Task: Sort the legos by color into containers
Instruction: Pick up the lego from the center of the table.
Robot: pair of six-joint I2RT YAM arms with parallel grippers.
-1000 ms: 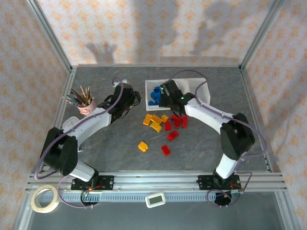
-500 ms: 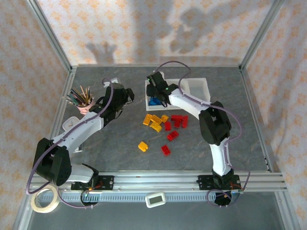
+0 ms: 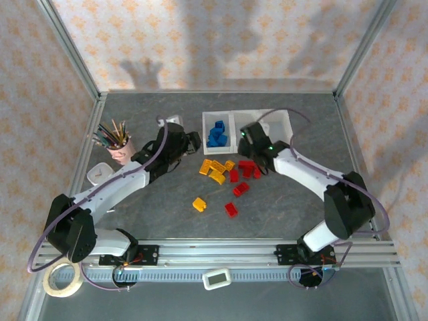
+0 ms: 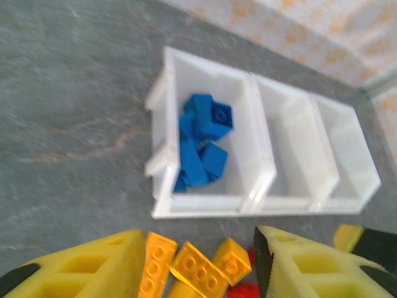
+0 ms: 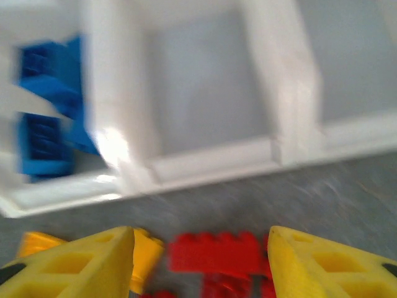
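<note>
Far centre of the grey stone-patterned table (image 3: 160,208): low translucent-white plastic tray (image 3: 281,115), three square compartments joined side by side. The leftmost compartment holds a heap of small blue plastic bricks (image 3: 216,133), all inside its walls

Just near of the tray, loose on the table:
- cluster of yellow-orange plastic bricks (image 3: 215,170), pieces touching one another
- cluster of red plastic bricks (image 3: 247,168) just right of it, the two clusters almost meeting
- nearer and apart from both: single yellow-orange brick (image 3: 198,204), single red brick (image 3: 241,189), second single red brick (image 3: 231,209) nearest of all

Left gripper (image 4: 198,273): seen from above it sits just left of the tray's near-left corner, aimed toward the tray. Its yellow fingers (image 4: 87,264) are spread wide and pinch nothing. In the left wrist view, yellow-orange bricks lie on the table in the gap, with the tray and its blue heap beyond

Right gripper (image 5: 198,261): seen from above it is over the near part of the middle compartment. Its yellow fingers (image 5: 329,267) are also spread, with nothing held. The right wrist view is blurred; a red brick lies on the table between the fingers and the tray's near wall is just past it

Left side of the table: pink cup of pencils (image 3: 120,148), with a small white container (image 3: 99,174) just near of it. Past the near rail: roll of tape (image 3: 59,277) at left, small white device (image 3: 216,279) at centre
</note>
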